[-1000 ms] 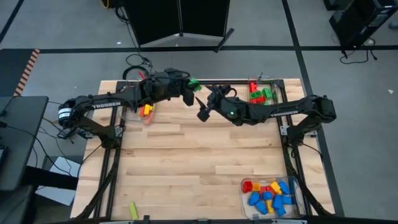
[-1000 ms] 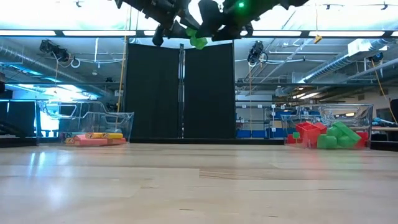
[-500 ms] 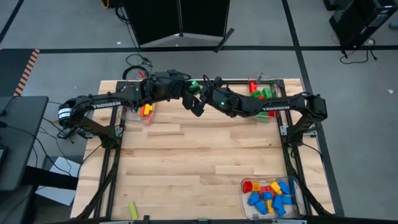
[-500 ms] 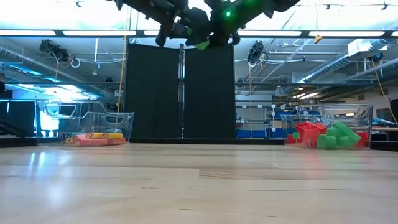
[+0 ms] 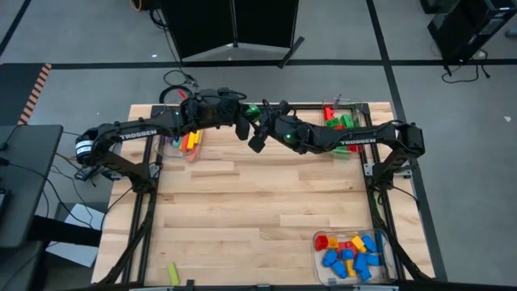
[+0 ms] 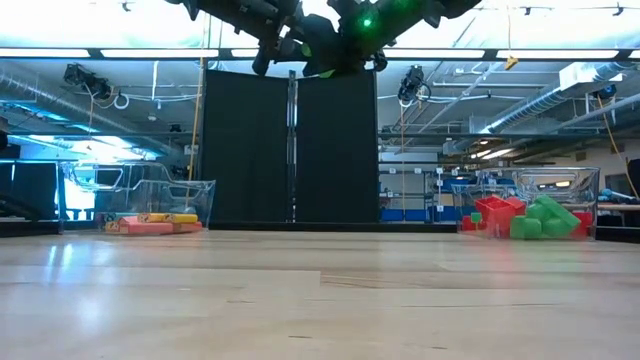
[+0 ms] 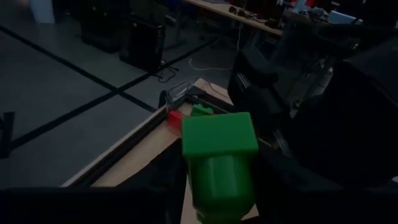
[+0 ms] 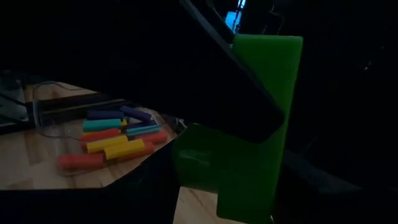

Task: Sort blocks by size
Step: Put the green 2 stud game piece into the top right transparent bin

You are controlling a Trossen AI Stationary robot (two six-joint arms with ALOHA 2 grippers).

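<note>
Above the counter's [image 5: 242, 202] far edge, left gripper [image 5: 247, 113] is clamped on a green block [image 5: 254, 111] while right gripper [image 5: 260, 129] has closed on it too, likely a mid-air handover toward the right bin [image 5: 343, 121].

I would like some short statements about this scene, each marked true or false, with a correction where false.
1. The green block is held up in the air between the two arms, above the far part of the table. True.
2. The left gripper is shut on the green block. True.
3. The bin with long bars is at the table's near right corner. False: it is at the far left; the near right bin holds mostly blue, red and yellow blocks.
4. The right gripper rests on the table. False: it is raised, at the green block.
5. The far right bin holds red and green blocks. True.
</note>
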